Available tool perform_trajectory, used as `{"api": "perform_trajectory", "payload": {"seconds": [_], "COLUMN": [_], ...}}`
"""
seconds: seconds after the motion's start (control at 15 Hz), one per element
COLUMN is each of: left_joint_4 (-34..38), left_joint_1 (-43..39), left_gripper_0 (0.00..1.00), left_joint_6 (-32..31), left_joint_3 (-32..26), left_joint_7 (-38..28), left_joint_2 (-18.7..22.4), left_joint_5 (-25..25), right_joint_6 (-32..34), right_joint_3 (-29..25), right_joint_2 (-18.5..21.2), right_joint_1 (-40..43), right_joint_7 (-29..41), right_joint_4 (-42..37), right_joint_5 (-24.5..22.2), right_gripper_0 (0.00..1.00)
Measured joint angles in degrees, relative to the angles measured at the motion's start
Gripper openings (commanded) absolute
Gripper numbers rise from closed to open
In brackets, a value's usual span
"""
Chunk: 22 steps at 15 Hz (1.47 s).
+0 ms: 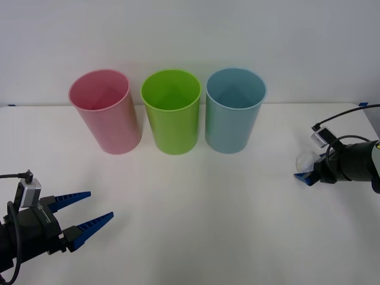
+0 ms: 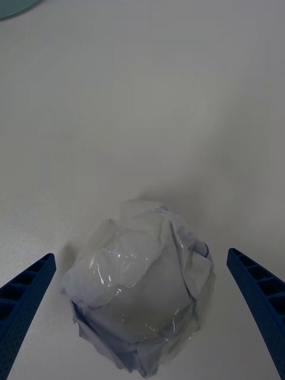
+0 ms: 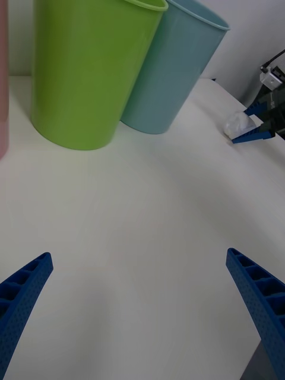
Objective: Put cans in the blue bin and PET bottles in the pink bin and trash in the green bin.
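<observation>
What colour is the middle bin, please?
Lime green; the green bin shows best in the front view.

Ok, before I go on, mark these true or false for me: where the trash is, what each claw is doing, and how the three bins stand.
1. The trash lies on the table between the open fingers of the right claw. True.
2. The left claw is shut on the trash. False: it is open and holds nothing, low on the robot's left side of the table.
3. The green bin stands between the pink bin and the blue bin. True.
4. The blue bin lies tipped on its side. False: all three bins stand upright.
5. The trash is already inside the green bin. False: it lies on the table, off to the robot's right of the blue bin.
</observation>
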State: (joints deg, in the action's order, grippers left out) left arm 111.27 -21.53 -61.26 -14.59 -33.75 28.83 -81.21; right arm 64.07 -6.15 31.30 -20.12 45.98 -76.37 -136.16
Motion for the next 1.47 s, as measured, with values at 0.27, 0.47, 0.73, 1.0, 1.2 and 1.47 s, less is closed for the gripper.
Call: {"api": "perform_trajectory", "payload": {"seconds": [0.27, 0.47, 0.73, 1.0, 1.2, 1.47], "left_joint_4": [0.0, 0.0, 0.0, 0.0, 0.0, 0.0], "left_joint_1": [0.0, 0.0, 0.0, 0.0, 0.0, 0.0], "left_gripper_0": [1.0, 1.0, 1.0, 1.0, 1.0, 1.0], "left_joint_6": [0.0, 0.0, 0.0, 0.0, 0.0, 0.0], "left_joint_3": [0.0, 0.0, 0.0, 0.0, 0.0, 0.0], "left_joint_7": [0.0, 0.0, 0.0, 0.0, 0.0, 0.0], "left_joint_2": [0.0, 0.0, 0.0, 0.0, 0.0, 0.0], "left_joint_5": [0.0, 0.0, 0.0, 0.0, 0.0, 0.0], "right_joint_6": [0.0, -0.07, -0.86, -0.81, 0.13, 5.45], "right_joint_3": [0.22, 0.54, 1.13, 1.08, 0.32, -5.25], "right_joint_2": [-0.01, -0.01, -0.01, 0.61, 2.84, 3.32], "right_joint_1": [0.0, 0.0, -0.03, 0.71, 5.42, 14.56], "right_joint_7": [-0.53, -1.36, -3.05, -5.61, -5.94, -5.88], "right_joint_4": [0.0, 0.0, -0.06, -2.82, -11.16, -24.77], "right_joint_5": [-0.09, -0.02, 0.64, 3.48, 6.86, 10.29], "right_gripper_0": [0.0, 0.0, 0.0, 0.0, 0.0, 0.0]}}
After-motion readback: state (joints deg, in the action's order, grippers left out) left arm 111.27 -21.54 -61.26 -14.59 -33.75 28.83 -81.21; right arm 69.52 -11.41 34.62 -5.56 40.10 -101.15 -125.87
